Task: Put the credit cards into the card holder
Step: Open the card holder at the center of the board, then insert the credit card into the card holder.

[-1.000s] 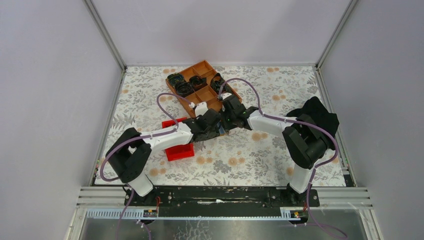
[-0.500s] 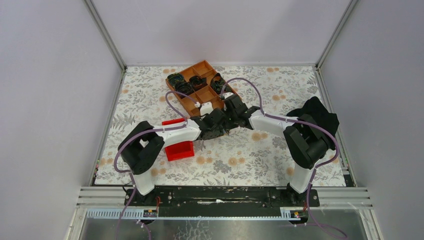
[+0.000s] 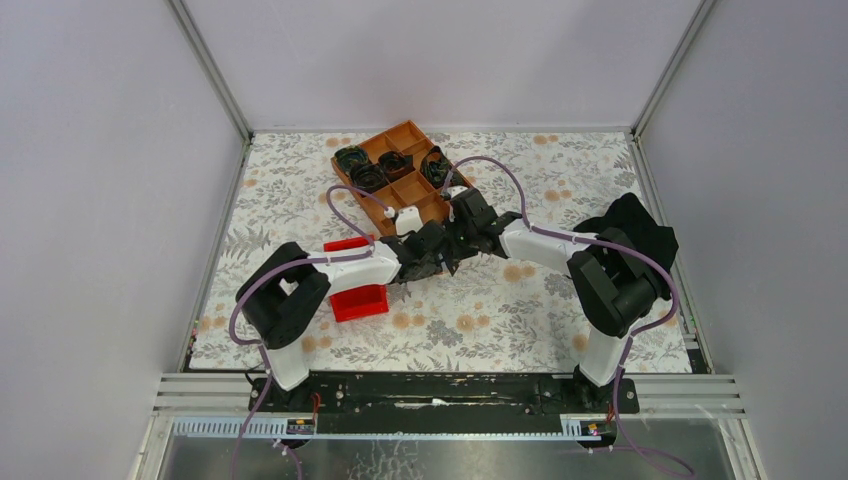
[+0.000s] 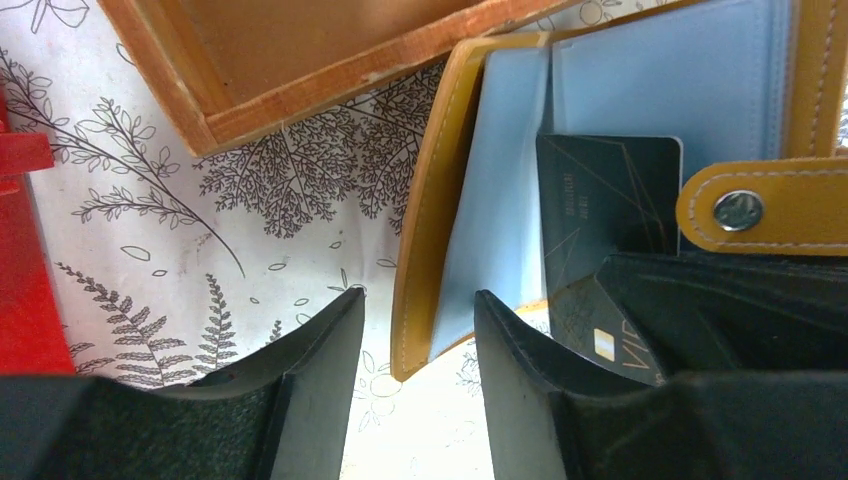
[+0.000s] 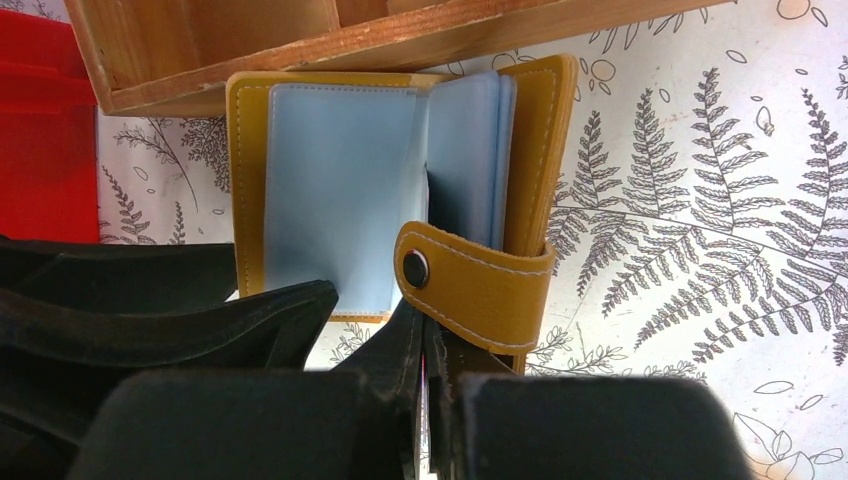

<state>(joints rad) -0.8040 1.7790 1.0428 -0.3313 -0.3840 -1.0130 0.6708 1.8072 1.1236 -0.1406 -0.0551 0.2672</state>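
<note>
The card holder (image 5: 340, 190) lies open on the bench (image 5: 700, 200), just beside the wooden tray (image 4: 330, 85), with its pale blue sleeves facing up and its snap strap (image 5: 480, 285) folded across the right half. The left fingers (image 4: 310, 370) stand apart, one on each side of the holder's left cover edge, without pressing it. The right fingers (image 5: 400, 350) are together, pinching a dark card (image 4: 600, 200) whose far end rests on the sleeves; whether it sits inside one I cannot tell. A red bin (image 5: 45, 140) sits to the left.
</note>
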